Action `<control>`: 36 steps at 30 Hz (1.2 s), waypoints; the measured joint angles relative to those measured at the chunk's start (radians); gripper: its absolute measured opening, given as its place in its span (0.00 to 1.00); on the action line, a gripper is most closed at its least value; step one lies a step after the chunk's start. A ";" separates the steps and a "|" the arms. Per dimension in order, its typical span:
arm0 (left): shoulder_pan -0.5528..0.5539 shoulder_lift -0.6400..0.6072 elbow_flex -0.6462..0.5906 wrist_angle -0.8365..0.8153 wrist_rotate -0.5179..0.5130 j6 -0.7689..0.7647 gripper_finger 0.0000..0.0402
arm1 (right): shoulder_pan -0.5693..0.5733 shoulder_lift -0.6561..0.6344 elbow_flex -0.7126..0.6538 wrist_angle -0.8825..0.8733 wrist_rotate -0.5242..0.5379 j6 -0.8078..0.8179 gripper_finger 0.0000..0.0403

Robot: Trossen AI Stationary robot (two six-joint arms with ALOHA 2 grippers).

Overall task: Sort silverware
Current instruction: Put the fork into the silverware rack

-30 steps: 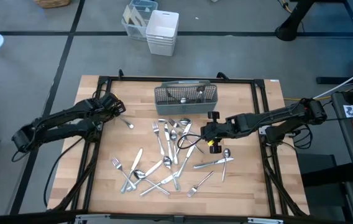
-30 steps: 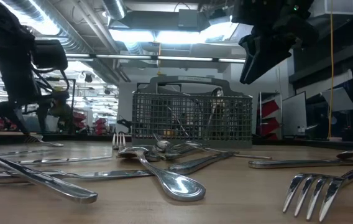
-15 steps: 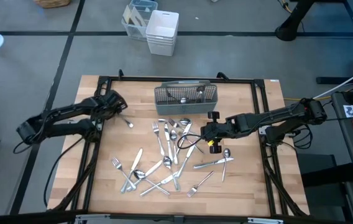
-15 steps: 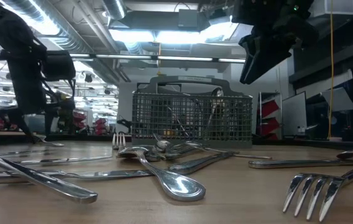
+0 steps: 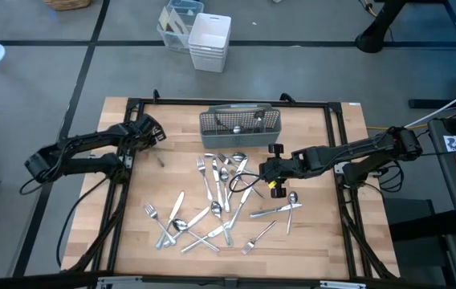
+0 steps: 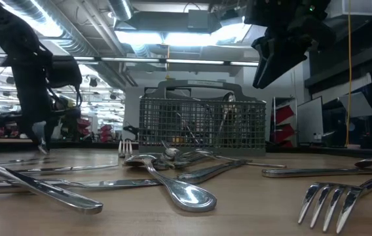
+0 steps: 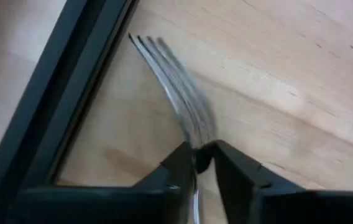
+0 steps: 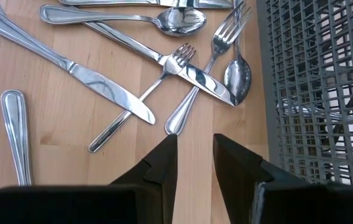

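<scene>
The silverware (image 5: 220, 197) lies scattered over the middle of the wooden table: forks, spoons and knives, some crossing one another. A few pieces stand in the grey mesh caddy (image 5: 240, 128) at the far edge. My left gripper (image 5: 154, 136) is near the table's far left and is shut on one fork (image 7: 176, 87). My right gripper (image 5: 266, 170) hangs open above the right side of the pile, with cutlery and the caddy (image 8: 319, 93) ahead of its fingers (image 8: 164, 155). My left gripper (image 7: 202, 152) pinches the fork at its neck (image 7: 196, 134), just behind the tines, between the two fingertips. The fingers slant down from above and the tines stick out ahead of them. The handle is hidden behind the fingers. The fork still rests on the wood.
Black frame rails (image 5: 124, 185) run along the table's left and right sides, and one rail (image 7: 58, 106) lies close to the held fork. White and clear bins (image 5: 209, 40) stand on the floor beyond the far edge. Bare wood shows at the near left corner.
My left gripper has swung a little toward the far edge and come down to the fork. The fork lay on the wood beside the fingers a second ago and is now between them. The right arm has kept still.
</scene>
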 joint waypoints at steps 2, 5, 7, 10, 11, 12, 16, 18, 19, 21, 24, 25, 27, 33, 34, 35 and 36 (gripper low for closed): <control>0.000 0.001 -0.001 0.008 -0.003 0.027 0.03 | 0.000 0.000 0.000 0.000 0.000 0.000 0.26; 0.000 0.001 -0.001 0.010 -0.002 0.058 0.02 | 0.000 0.000 0.000 -0.001 0.000 0.000 0.26; 0.000 -0.002 -0.001 0.011 0.000 0.082 0.02 | 0.000 0.000 0.000 -0.001 0.000 0.004 0.26; 0.000 -0.022 -0.003 0.014 0.009 0.122 0.01 | 0.000 0.000 0.000 -0.001 0.002 0.038 0.26; 0.000 -0.032 -0.004 0.018 0.017 0.137 0.01 | 0.000 0.000 0.000 -0.001 0.002 0.051 0.26; 0.000 -0.044 -0.005 0.029 0.030 0.156 0.01 | 0.000 0.000 0.000 -0.001 0.002 0.060 0.26; 0.000 -0.115 -0.003 0.082 0.127 0.216 0.01 | 0.000 0.000 0.000 -0.002 0.002 0.103 0.26; 0.000 -0.159 -0.003 0.110 0.184 0.247 0.01 | 0.000 0.000 0.000 -0.003 0.003 0.118 0.26; 0.000 -0.183 -0.003 0.119 0.212 0.263 0.01 | 0.000 0.000 0.000 -0.004 0.003 0.127 0.26; 0.000 -0.229 -0.003 0.129 0.276 0.287 0.01 | 0.000 0.000 0.000 -0.009 0.003 0.143 0.26; -0.011 -0.297 -0.003 0.181 0.388 0.306 0.00 | 0.000 0.000 0.000 -0.034 0.003 0.178 0.26; -0.021 -0.318 -0.003 0.206 0.421 0.306 0.00 | 0.000 0.000 0.000 -0.044 0.003 0.188 0.26; -0.051 -0.357 -0.003 0.276 0.472 0.302 0.00 | 0.000 0.000 0.000 -0.060 0.003 0.209 0.26; -0.198 -0.422 -0.002 0.671 0.462 0.324 0.00 | 0.000 0.000 0.000 -0.073 0.004 0.217 0.26; -0.232 -0.421 -0.001 0.763 0.437 0.357 0.00 | 0.000 0.000 0.000 -0.073 0.004 0.218 0.26; -0.266 -0.419 -0.001 0.842 0.402 0.403 0.00 | 0.000 0.000 0.000 -0.073 0.007 0.221 0.26; -0.301 -0.414 -0.001 0.910 0.363 0.462 0.00 | 0.000 0.000 0.000 -0.073 0.017 0.231 0.26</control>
